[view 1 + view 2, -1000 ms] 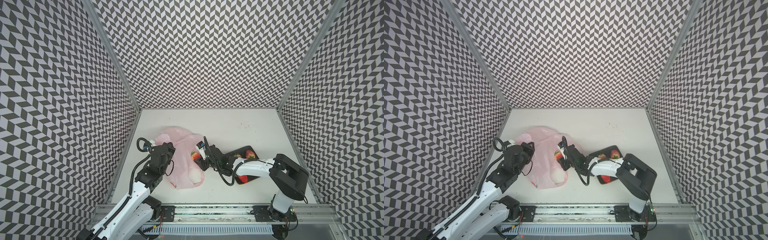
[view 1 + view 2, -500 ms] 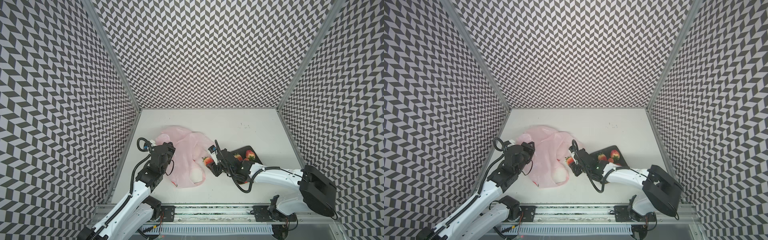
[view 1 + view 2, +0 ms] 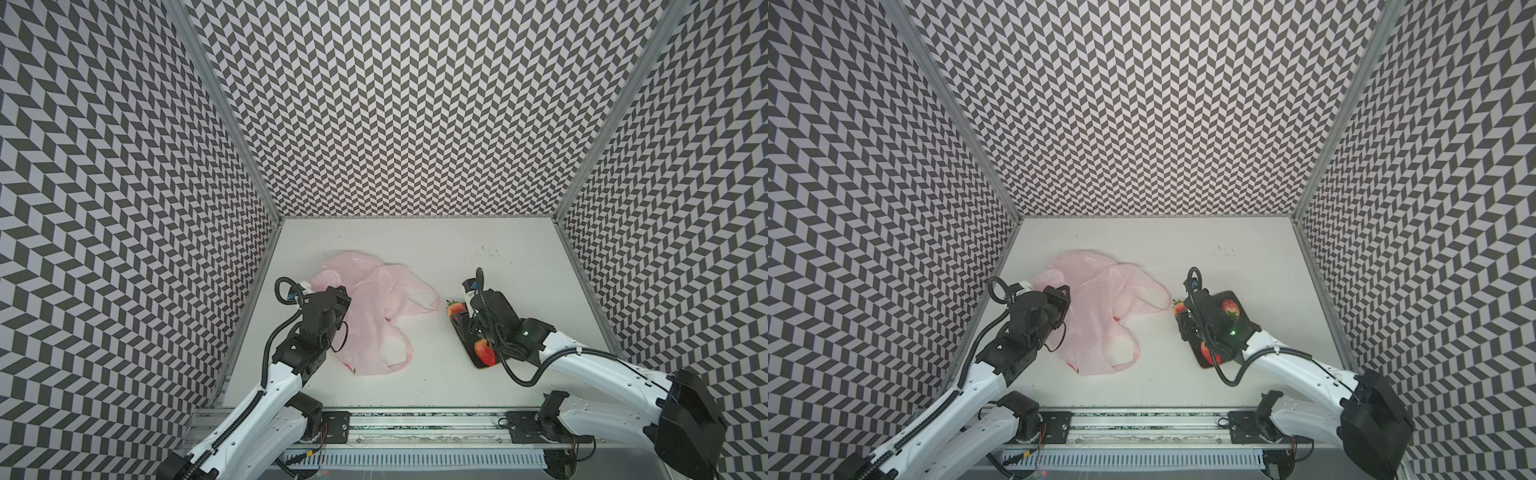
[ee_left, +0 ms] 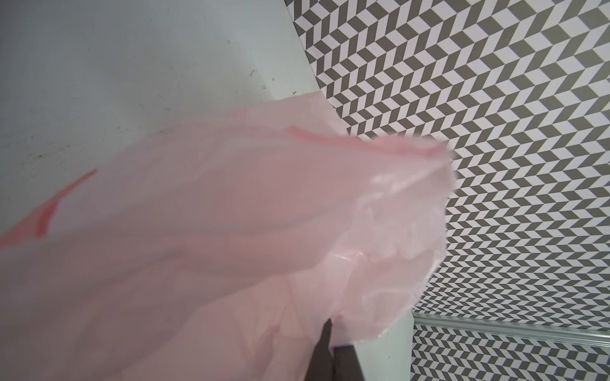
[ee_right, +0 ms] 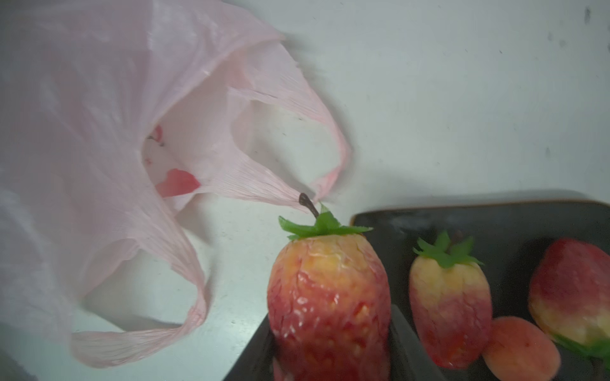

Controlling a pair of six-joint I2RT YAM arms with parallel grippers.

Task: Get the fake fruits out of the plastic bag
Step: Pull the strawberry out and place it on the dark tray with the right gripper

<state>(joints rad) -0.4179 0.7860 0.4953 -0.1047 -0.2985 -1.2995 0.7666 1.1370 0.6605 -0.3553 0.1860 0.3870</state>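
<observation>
Fake fruits (image 5: pixel 449 297) that show all lie outside the plastic bag (image 3: pixel 374 328), on the right half of the desk (image 3: pixel 419 386). Nearest, a dark board (image 3: pixel 485 366) with rounded corners carries a near strawberry (image 3: pixel 483 351) on its near end and a far strawberry (image 3: pixel 1230 308) on its far end. In the right wrist view a small orange fruit (image 5: pixel 520 346) lies on the board between two strawberries, touching one. Level with the board's near end, the bag's near handle loop (image 3: pixel 395 357) lies flat on the desk.

Just off the board's far left corner the right tool (image 5: pixel 331 336) grips a held strawberry (image 3: pixel 456 308), one jaw on each side, its green cap toward the bag. Whether this fruit touches the desk I cannot tell. The bag's other handle ends just beside that cap.

Farther left, the left tool (image 4: pixel 331 346) has its jaws fully together, pinching a fold of the bag's pink film, which stands raised off the desk. Red printed marks (image 5: pixel 178 184) show inside the bag's mouth. Behind everything stands the chevron wall (image 3: pixel 415 124).
</observation>
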